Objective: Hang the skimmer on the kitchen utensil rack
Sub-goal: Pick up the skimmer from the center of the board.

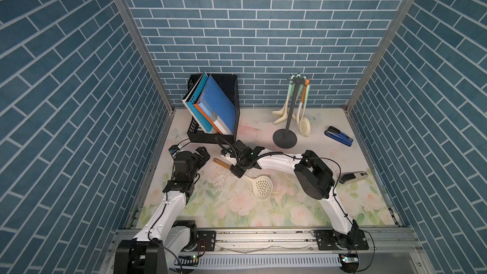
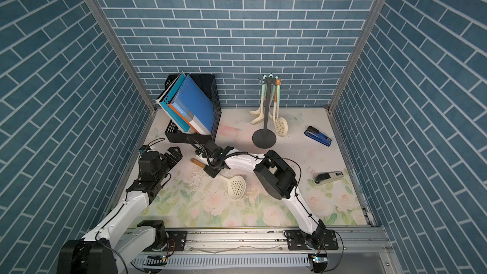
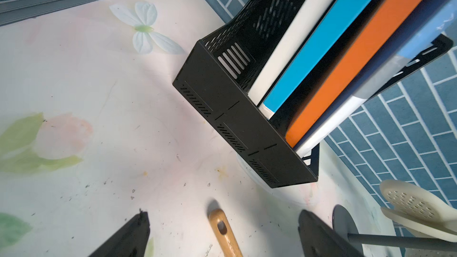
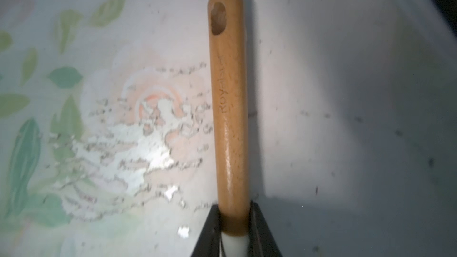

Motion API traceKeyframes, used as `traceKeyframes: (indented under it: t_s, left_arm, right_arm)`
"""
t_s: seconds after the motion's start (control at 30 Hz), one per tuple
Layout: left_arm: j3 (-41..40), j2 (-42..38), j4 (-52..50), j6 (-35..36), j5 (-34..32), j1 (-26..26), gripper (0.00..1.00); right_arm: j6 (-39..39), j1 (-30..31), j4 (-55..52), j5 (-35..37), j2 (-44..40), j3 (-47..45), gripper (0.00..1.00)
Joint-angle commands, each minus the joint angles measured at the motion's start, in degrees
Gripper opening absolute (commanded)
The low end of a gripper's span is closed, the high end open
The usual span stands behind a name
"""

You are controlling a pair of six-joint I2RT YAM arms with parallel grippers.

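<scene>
The skimmer lies on the floral table, its cream perforated head near the middle and its wooden handle pointing toward the left arm. My right gripper is shut on the handle where wood meets the cream neck. My left gripper stands open just beyond the handle's holed end, which lies between its fingers without touching them. The kitchen utensil rack stands at the back right with cream utensils, including another skimmer, hanging on it.
A black mesh file box holding books stands at the back left, close to both grippers. A blue stapler lies right of the rack. A grey and white stapler lies by the right arm's elbow.
</scene>
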Motion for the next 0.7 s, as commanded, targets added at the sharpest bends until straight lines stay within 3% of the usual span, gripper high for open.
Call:
traceKeyframes:
  t_s: [0.0,0.27,0.67]
  left_arm:
    - [1.3,-0.4,0.9,0.4,0.8,0.4,1.00]
    - [0.4,0.8,4.6,0.0,4.9,0.4,1.00]
    - [-0.9,5.5,16.6,0.1,22.3,0.3,1.00]
  right_arm:
    - [4.7,-1.3,-9.2,-6.0,-1.8,-7.6,0.00]
    - [5.7,-2.3,-9.8,-5.9,-9.9,-8.5,0.00]
    - [11.5,-8.3,-1.7,-6.1,-27.2,-12.9,0.00]
